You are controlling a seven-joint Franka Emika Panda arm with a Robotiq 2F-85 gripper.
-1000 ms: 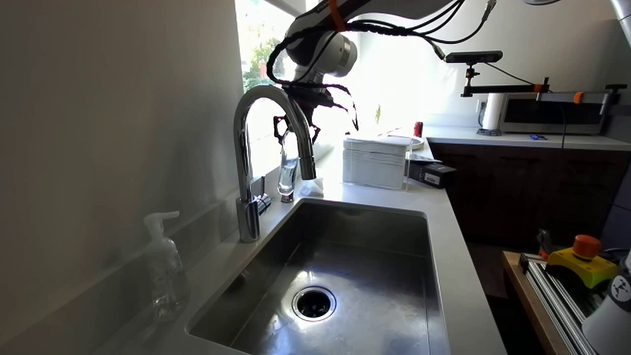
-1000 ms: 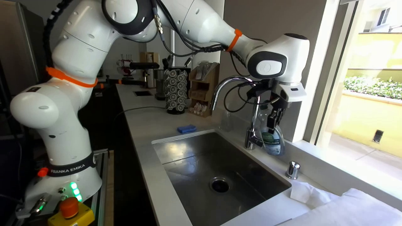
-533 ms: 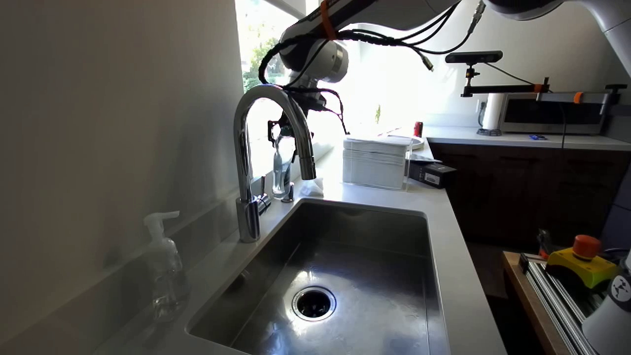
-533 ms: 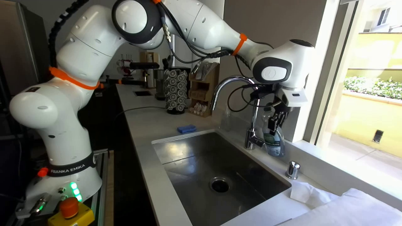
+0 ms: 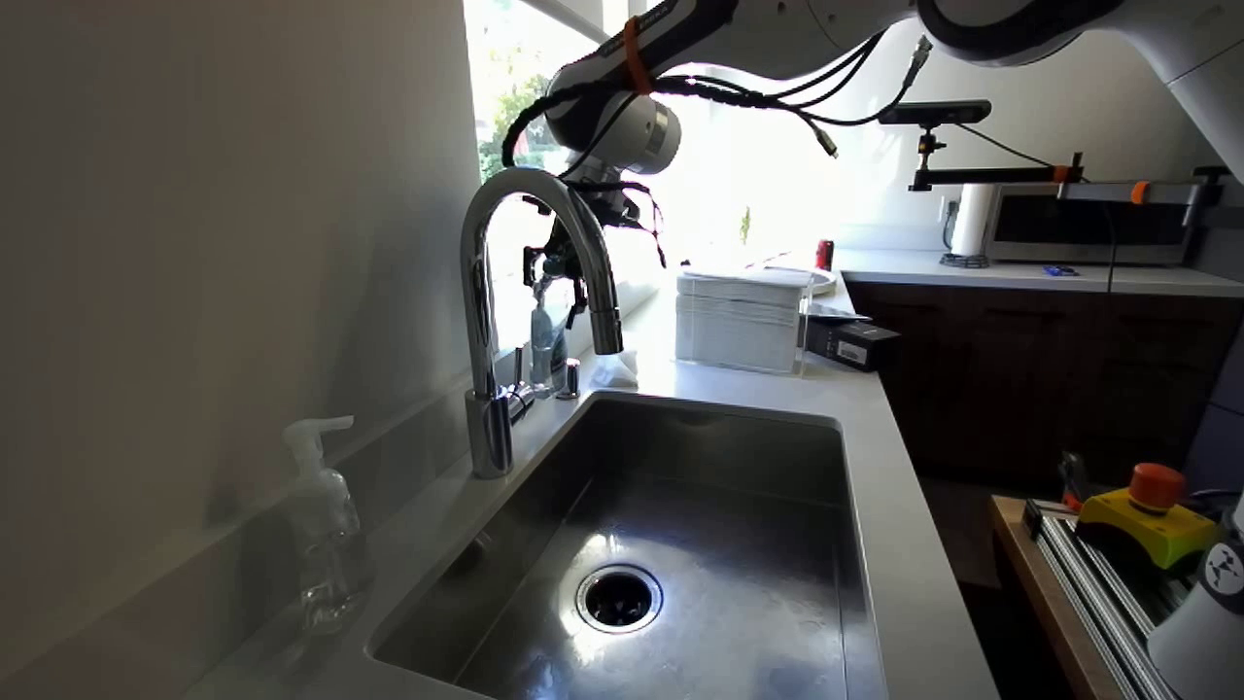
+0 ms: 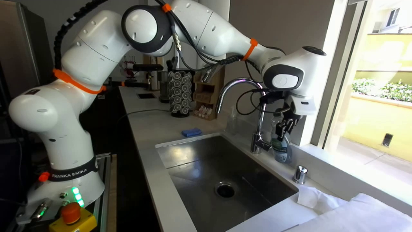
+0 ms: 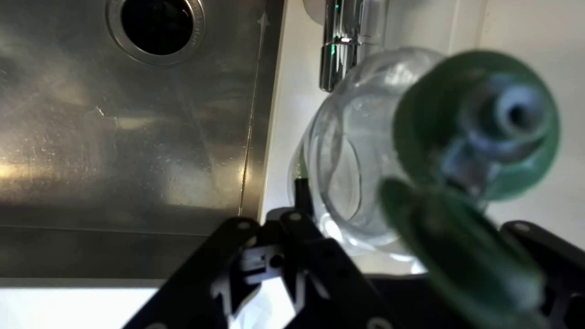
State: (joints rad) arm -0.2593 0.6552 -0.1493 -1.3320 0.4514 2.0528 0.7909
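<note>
As its body is clasped by the gripper (image 6: 283,131), one clear spray bottle (image 6: 281,151) is held beneath the wrist (image 6: 301,103), long axis near upright, just beside the faucet (image 6: 256,143); counter (image 6: 161,129) contact cannot be judged.

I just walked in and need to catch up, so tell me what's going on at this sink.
A robot arm grips a clear spray bottle with a green head between its fingers. The bottle is roughly upright, near the faucet and to the side of the sink, not over its basin. Whether its base rests on the counter, I can't tell.
</note>
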